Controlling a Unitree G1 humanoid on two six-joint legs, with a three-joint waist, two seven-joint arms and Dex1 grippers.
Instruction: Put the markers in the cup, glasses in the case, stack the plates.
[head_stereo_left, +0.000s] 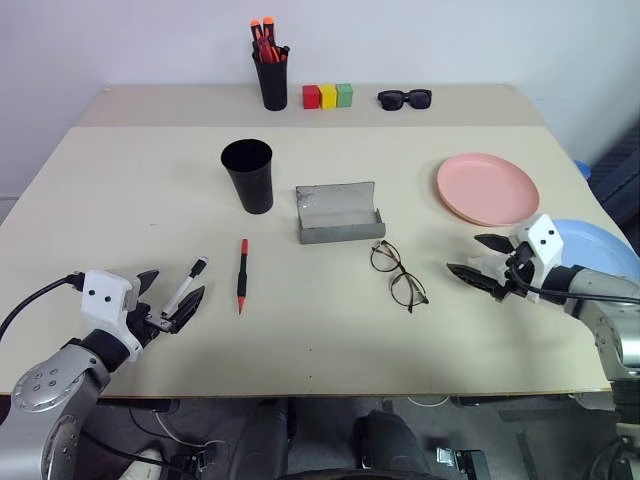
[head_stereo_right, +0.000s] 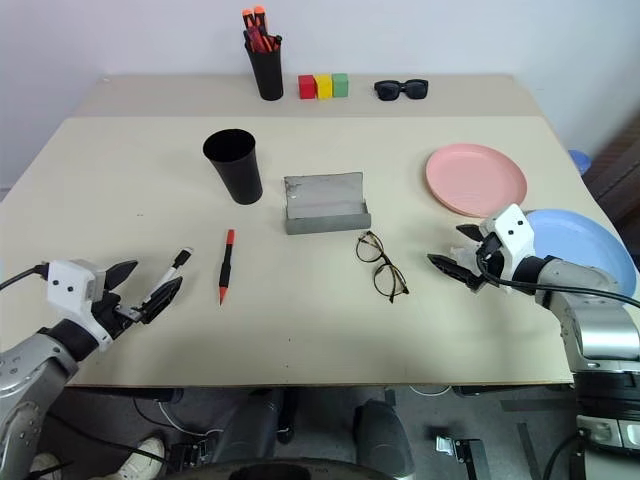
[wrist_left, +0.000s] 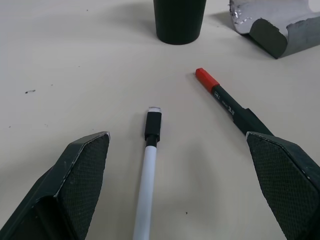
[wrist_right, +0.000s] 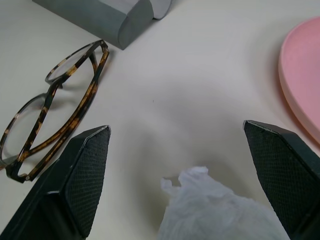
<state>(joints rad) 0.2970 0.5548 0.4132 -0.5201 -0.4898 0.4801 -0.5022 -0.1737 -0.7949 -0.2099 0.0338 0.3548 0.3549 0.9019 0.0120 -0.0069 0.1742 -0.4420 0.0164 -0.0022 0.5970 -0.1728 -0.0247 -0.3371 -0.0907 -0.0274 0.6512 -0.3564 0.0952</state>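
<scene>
I count two markers on the counter (head_stereo_left: 120, 190): one white-barrelled marker (head_stereo_left: 186, 286) and one red marker (head_stereo_left: 242, 274), both near 8 o'clock. One black cup (head_stereo_left: 248, 175) stands at 11 o'clock, one pen holder (head_stereo_left: 272, 80) at 12 with several orange-capped pens (head_stereo_left: 262, 34). Three small blocks (head_stereo_left: 328, 96) sit beside it: red, yellow, green. One grey case (head_stereo_left: 338, 213), one pair of glasses (head_stereo_left: 398, 274), one pair of sunglasses (head_stereo_left: 405, 98). Two plates at 3 o'clock: one pink plate (head_stereo_left: 487, 188), one blue plate (head_stereo_left: 598, 245).

- You get bright, even light on the table (head_stereo_left: 120, 190), with soft shadows
- The cup (head_stereo_left: 247, 175) stays sharp; no glare or blur troubles you
</scene>
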